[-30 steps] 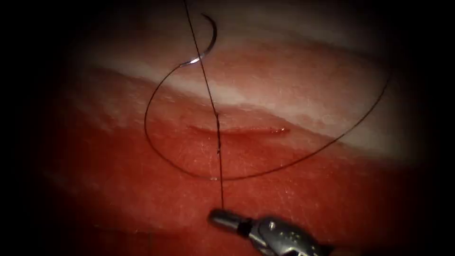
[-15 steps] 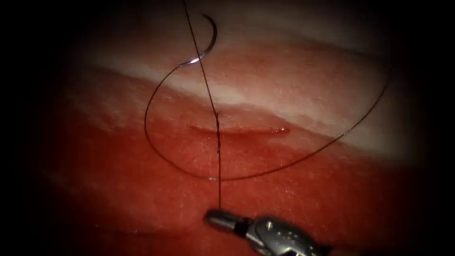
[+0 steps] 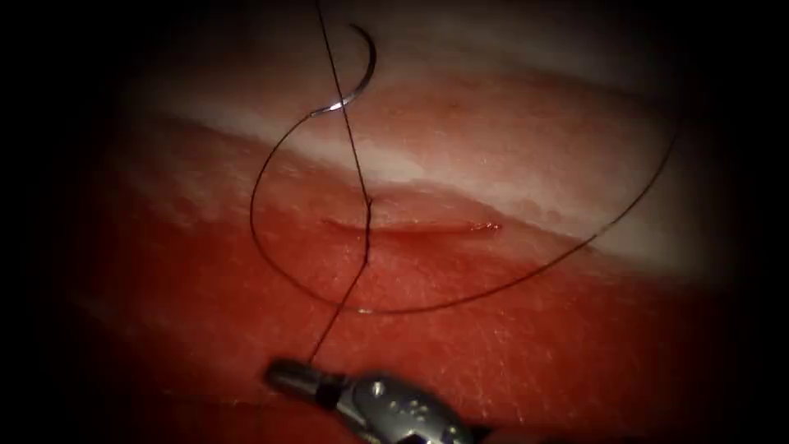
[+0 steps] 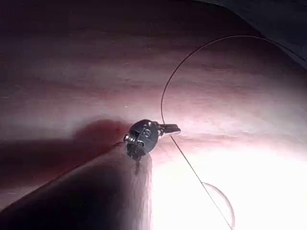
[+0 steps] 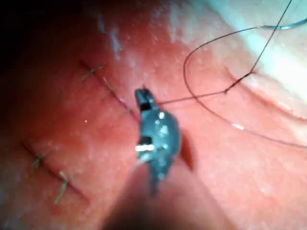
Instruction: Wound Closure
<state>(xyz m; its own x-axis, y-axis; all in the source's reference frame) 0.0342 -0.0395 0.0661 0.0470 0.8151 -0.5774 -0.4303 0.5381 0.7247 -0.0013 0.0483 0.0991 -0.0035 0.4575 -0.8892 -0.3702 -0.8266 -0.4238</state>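
Note:
The cut [image 3: 411, 225] runs across the red tissue [image 3: 534, 345]. A thread [image 3: 359, 173] crosses the cut near its left end, where a knot [image 3: 367, 233] sits. Below the cut, the right tool [image 3: 283, 376] has its jaws shut on that thread's lower end, as the right wrist view also shows [image 5: 142, 98]. The thread's upper part rises out of the picture. The left tool [image 4: 171, 128] has its jaws shut on the thread. The curved needle [image 3: 362, 70] lies free on the tissue beyond the cut, held by neither tool. From its tail a long thread loop [image 3: 255, 222] sweeps round below the cut.
A pale band of fat [image 3: 509, 185] runs behind the cut. Two older stitched cuts [image 5: 103, 81] [image 5: 50, 175] lie on the tissue beyond the right tool's jaws.
The right tool has moved left along the picture's lower edge with the thread. The strand below the cut now slants left, and the knot has shifted slightly left.

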